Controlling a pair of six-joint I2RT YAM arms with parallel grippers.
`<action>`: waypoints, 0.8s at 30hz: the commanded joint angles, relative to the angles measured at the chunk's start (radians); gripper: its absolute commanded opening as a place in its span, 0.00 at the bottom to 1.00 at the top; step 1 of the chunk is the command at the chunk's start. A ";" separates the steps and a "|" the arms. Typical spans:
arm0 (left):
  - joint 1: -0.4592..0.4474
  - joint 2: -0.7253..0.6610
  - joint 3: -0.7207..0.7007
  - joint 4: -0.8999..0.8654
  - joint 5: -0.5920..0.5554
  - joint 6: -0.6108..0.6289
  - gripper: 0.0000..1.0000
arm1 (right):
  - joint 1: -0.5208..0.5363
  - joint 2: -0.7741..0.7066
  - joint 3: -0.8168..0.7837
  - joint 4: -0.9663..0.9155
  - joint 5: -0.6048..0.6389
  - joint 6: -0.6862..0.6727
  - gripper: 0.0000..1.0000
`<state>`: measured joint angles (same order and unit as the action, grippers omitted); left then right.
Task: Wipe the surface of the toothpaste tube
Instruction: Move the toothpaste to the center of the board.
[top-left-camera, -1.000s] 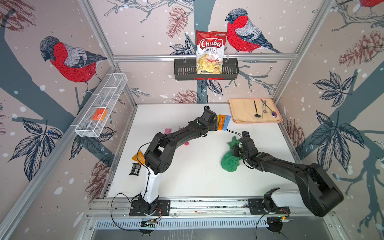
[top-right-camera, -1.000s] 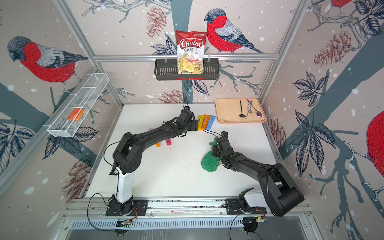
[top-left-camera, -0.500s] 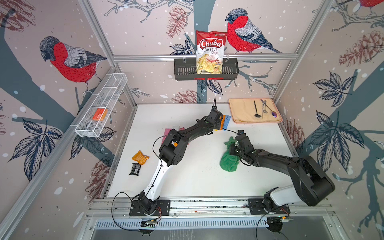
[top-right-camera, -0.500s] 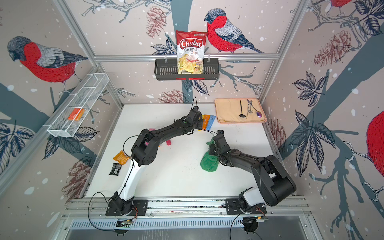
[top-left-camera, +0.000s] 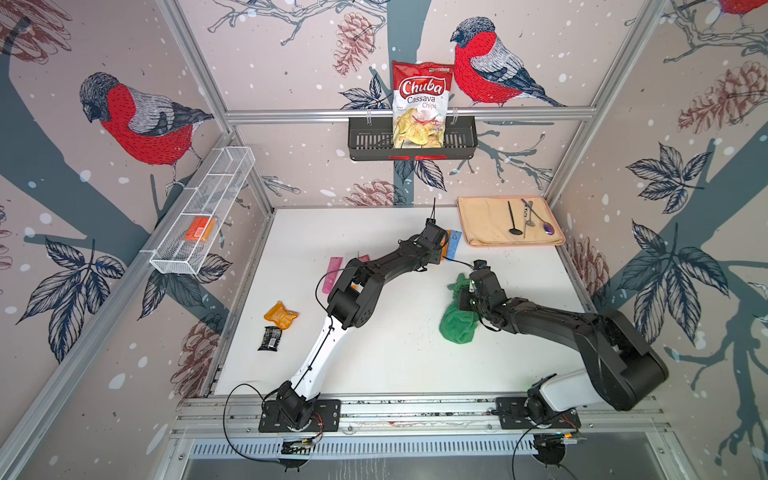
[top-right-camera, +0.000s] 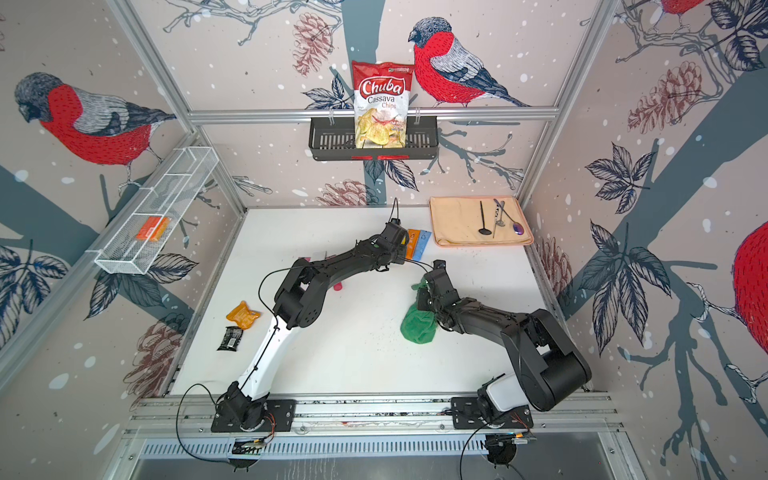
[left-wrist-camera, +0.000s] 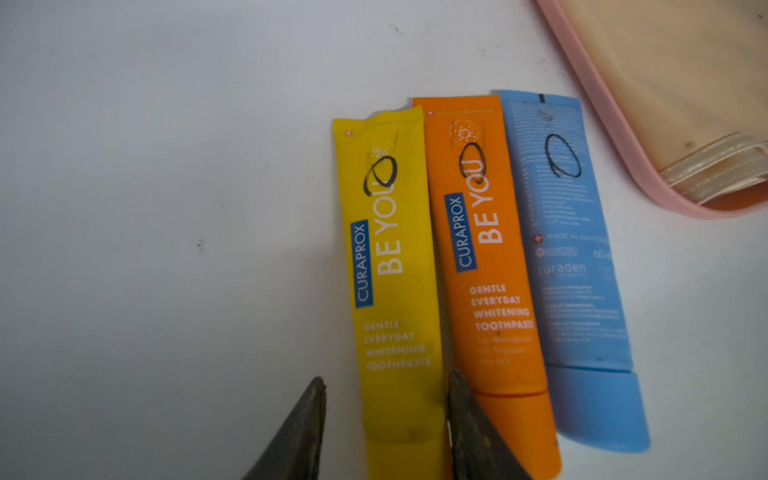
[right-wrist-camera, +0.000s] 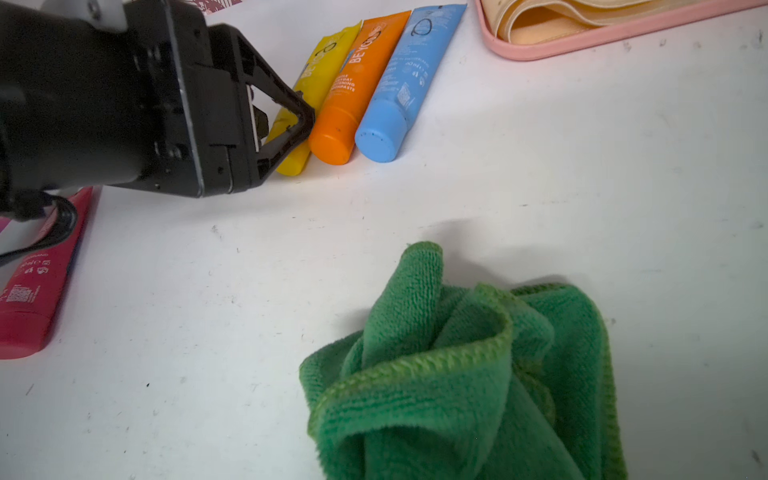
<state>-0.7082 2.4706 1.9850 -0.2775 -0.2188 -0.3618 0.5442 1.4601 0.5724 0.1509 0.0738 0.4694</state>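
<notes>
White tabletop (top-left-camera: 374, 353): left jaws part-open astride yellow tube (left-wrist-camera: 390, 291), orange tube (left-wrist-camera: 486, 270) alongside; right jaws pinch green cloth (right-wrist-camera: 457, 374).

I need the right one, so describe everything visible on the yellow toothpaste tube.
The yellow plastic toothpaste tube lies flat on the white tabletop, label up: Curaprox Be You, with a black pen loop drawn near its crimped end. The orange plastic toothpaste tube lies close alongside. The left hand straddles its cap end, one finger at its edge, the other apart.
</notes>
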 joint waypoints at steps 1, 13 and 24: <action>-0.001 0.008 0.006 -0.038 -0.025 0.014 0.42 | 0.005 0.005 0.009 0.001 -0.004 -0.013 0.10; -0.002 -0.120 -0.201 -0.007 -0.060 0.008 0.27 | 0.007 -0.012 0.002 0.001 0.000 -0.015 0.10; -0.123 -0.652 -0.878 0.153 -0.044 -0.031 0.23 | -0.025 -0.105 -0.044 0.021 -0.041 -0.009 0.10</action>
<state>-0.7914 1.8927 1.2037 -0.1879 -0.2623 -0.3683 0.5320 1.3880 0.5419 0.1490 0.0662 0.4683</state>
